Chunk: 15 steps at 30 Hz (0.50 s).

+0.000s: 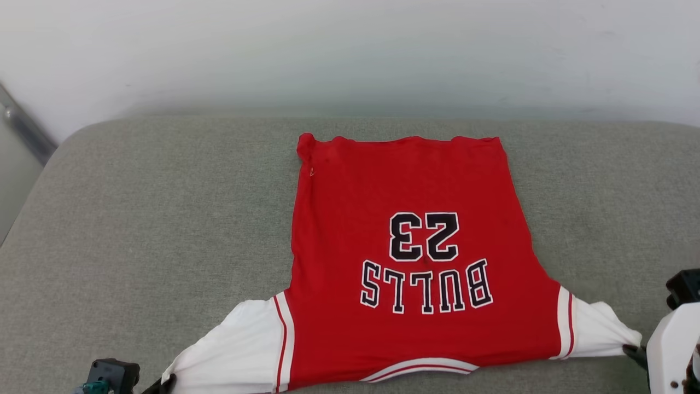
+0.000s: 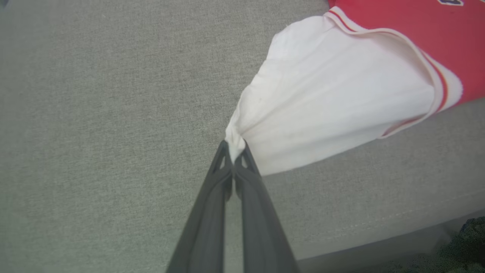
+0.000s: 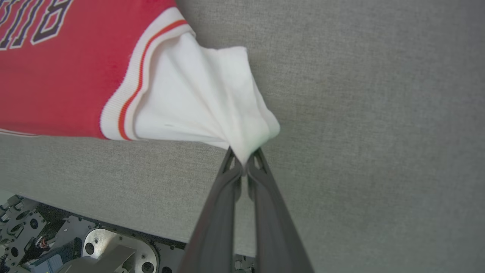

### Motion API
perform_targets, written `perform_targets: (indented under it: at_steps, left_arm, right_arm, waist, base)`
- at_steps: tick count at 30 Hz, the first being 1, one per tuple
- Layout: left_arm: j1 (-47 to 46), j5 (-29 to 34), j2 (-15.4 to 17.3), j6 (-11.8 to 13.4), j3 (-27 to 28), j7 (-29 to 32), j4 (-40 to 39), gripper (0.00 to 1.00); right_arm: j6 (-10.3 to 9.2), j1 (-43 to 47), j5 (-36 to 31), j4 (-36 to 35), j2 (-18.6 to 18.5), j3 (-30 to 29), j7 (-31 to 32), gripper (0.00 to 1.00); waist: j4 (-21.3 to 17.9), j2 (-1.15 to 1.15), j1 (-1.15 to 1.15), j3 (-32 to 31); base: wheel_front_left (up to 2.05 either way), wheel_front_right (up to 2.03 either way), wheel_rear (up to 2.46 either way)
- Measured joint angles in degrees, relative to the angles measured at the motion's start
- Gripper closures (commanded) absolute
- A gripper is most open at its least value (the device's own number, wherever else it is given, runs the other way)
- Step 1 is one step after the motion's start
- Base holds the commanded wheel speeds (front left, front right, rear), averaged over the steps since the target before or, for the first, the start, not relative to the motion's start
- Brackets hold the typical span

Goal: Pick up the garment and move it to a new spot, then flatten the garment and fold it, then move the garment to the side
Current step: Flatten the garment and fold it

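One grey cushion [image 1: 164, 219] carries everything. On it the garment [image 1: 404, 180] lies spread flat, print up, hem toward the far wall [image 1: 350, 49] and collar at the near edge, between the two grippers. Its white sleeves stretch outward to either side. The left gripper [image 2: 235, 151] is clenched on the tip of the left sleeve [image 2: 333, 87]. The right gripper [image 3: 244, 157] pinches the tip of the right sleeve [image 3: 197, 98] likewise.
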Motion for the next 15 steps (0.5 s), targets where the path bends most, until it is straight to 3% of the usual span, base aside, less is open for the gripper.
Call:
perform_targets:
  at_steps: [3, 8, 9, 10, 15]
  left_arm:
    - [1.73, -0.98, -0.30, 1.30, 0.74, -0.53, -1.92, 1.00]
    - [2.59, -1.13, -0.92, 1.23, -0.41, 0.08, -4.75, 1.00]
    - [2.55, -1.12, -0.92, 1.22, -0.49, 0.32, -5.31, 1.00]
    - [2.53, -1.18, -0.99, 1.22, -0.59, 0.52, -5.95, 1.00]
    - [2.89, -3.49, -1.45, 1.46, -0.34, 2.14, -10.96, 1.00]
  right_arm:
    - [0.00, 2.54, -1.22, -2.70, 1.13, -1.03, 0.87, 1.00]
    - [-0.01, 3.92, -1.82, -5.23, 2.42, -2.79, 1.96, 1.00]
    - [-0.02, 3.88, -1.85, -5.57, 2.56, -3.13, 2.24, 0.53]
    - [-0.03, 3.83, -1.93, -6.12, 2.63, -3.26, 2.26, 0.00]
    - [-0.05, 1.82, -0.52, -9.26, 3.08, -4.74, 4.95, 0.00]
  waist:
    - [-0.22, 0.00, 0.01, 0.32]
    - [-0.11, 0.00, 0.02, 0.86]
    - [-0.06, 0.00, 0.02, 1.02]
    - [0.02, 0.00, 0.02, 1.21]
    - [0.46, 0.00, 0.02, 2.86]
  base:
    - [0.00, 0.00, 0.00]
    - [0.00, 0.00, 0.00]
    - [0.00, 0.00, 0.00]
    - [0.00, 0.00, 0.00]
    - [0.00, 0.00, 0.00]
